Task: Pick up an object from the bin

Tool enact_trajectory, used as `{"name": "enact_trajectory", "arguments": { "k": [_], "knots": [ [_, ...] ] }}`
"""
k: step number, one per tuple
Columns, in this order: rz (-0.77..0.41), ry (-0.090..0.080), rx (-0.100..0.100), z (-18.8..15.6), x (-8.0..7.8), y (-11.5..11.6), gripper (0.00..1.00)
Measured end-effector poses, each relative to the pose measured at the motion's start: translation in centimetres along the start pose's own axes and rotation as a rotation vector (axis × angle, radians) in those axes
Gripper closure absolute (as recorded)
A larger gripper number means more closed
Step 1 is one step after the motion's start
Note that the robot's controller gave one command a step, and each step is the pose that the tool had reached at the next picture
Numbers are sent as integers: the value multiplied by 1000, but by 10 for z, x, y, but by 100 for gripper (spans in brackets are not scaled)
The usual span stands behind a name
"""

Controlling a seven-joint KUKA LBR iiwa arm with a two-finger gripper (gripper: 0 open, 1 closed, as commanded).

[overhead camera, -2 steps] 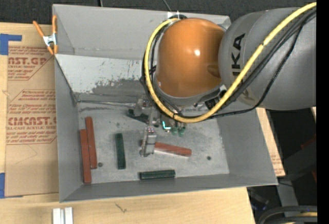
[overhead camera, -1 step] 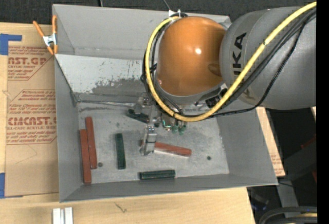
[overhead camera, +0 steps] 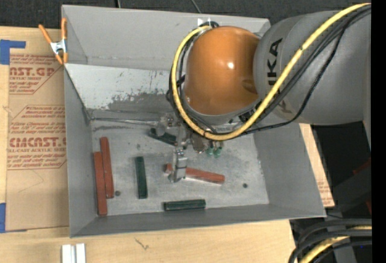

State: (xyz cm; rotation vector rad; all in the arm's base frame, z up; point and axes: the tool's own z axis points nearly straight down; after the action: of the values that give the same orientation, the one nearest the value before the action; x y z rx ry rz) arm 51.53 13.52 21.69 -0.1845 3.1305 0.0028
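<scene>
grey bin; the arm's orange wrist cover hangs over the middle and hides the floor behind it. two red-brown bars lie side by side by the left wall, well apart from the gripper. one dark green bar sits to its left, another by the front wall. gripper is down at the left end of a flat red-brown bar, mid-floor. can't tell if it's open or closed.

Claw at left end of red bar, green bar nearby, grey bin
</scene>
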Motion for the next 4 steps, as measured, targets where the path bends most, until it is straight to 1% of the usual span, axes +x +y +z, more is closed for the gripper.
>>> {"name": "enact_trajectory", "arguments": {
  "k": [1,2,3,4],
  "knots": [
    [-114,0,1,58,7,-34,0],
    [-141,11,1,92,8,-52,0],
    [-18,0,0,116,6,-59,0],
    [73,6,1,146,7,-94,100]
  ]
}}
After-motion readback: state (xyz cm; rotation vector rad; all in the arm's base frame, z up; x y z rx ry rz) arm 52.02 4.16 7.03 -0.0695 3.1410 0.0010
